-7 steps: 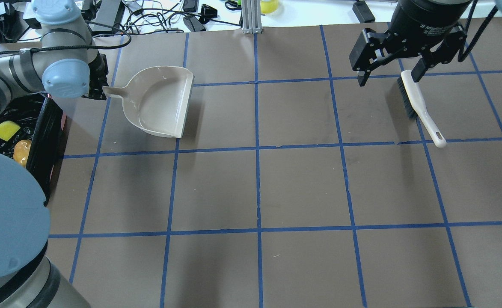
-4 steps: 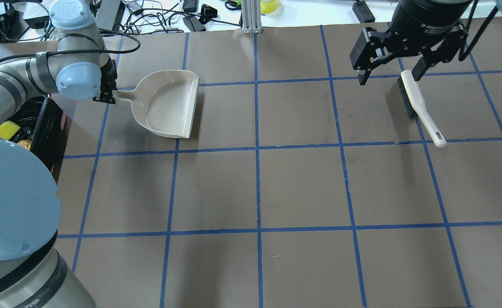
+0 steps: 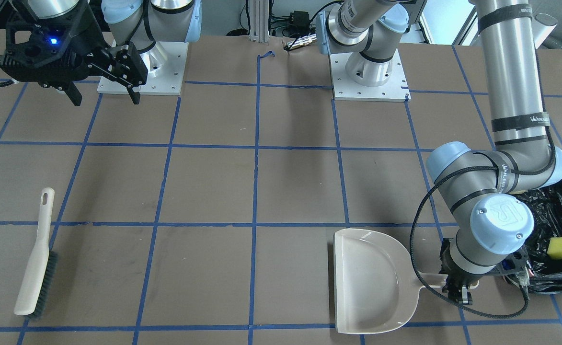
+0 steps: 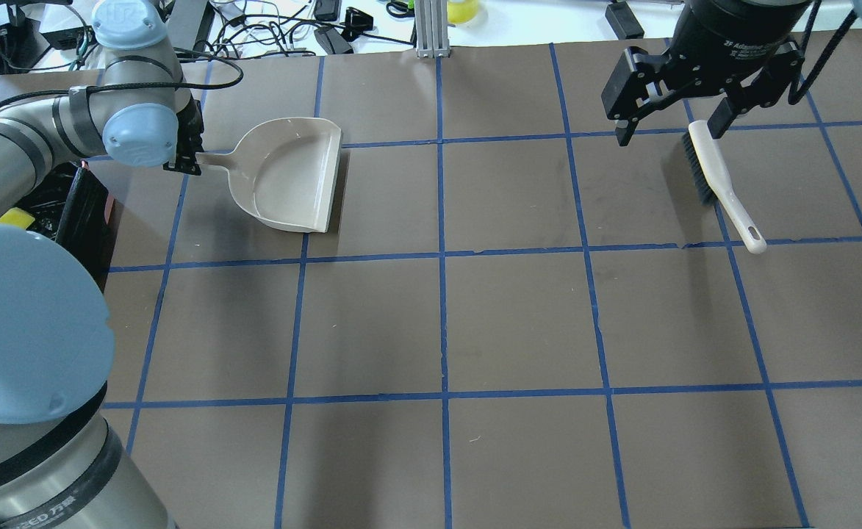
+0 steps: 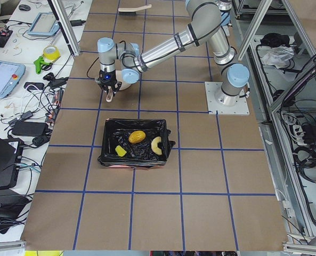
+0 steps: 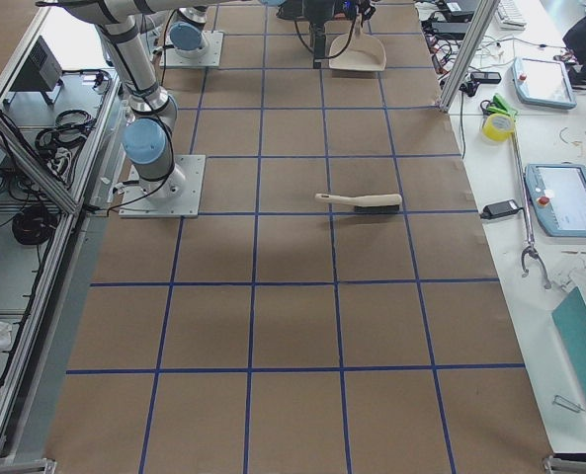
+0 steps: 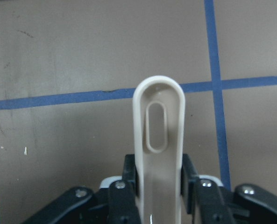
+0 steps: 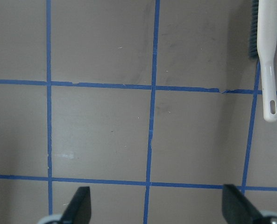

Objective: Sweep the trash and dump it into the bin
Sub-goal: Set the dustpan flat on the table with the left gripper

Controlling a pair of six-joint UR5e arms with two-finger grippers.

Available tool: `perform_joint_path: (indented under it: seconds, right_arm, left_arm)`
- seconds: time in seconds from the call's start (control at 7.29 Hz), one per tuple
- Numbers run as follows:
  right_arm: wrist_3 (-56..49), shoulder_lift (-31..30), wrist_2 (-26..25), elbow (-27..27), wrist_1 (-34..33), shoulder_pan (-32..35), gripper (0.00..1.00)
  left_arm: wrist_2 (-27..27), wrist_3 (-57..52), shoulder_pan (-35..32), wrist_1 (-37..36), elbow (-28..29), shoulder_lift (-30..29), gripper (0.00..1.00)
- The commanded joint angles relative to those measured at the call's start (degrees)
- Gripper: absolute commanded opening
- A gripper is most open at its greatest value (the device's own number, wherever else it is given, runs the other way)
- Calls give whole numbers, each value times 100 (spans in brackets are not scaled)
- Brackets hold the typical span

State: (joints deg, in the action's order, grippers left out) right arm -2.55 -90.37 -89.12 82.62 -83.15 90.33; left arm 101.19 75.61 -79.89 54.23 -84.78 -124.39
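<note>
L fingers (image 7: 130, 175) clamped on dustpan (image 4: 287, 176) handle — shifted further from bin (image 4: 81, 217); R fingers (image 8: 80, 205) apart, unmoved.

right gripper (image 4: 669, 132): is showing white "2F Adaptive" on its black body, the rest blurring out
left arm's joint cap (image 3: 501, 214): is bearing "UR"
left arm's black band (image 3: 520, 120): is carrying lettering beginning "WAN"

The left pincer (image 4: 189, 160) has carried the dustpan (image 4: 291, 176) farther from the bin (image 4: 81, 213).

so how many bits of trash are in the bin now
3, all inside the bin: a golden-brown lump mid-bin, a croissant-like piece beside it toward the robot, a yellow sponge at the corner away from the robot.
</note>
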Motion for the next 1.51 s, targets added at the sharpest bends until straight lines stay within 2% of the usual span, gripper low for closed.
perform_joint_path:
  seconds: [0.0,1.37]
  right_arm:
    - [-8,-7,0,0,0,2,100]
    - [-26,28,0,0,0,-16,100]
  left_arm:
    - [-3,103,0,0,14,-41,0]
    - [50,164,-62,0,14,-59,0]
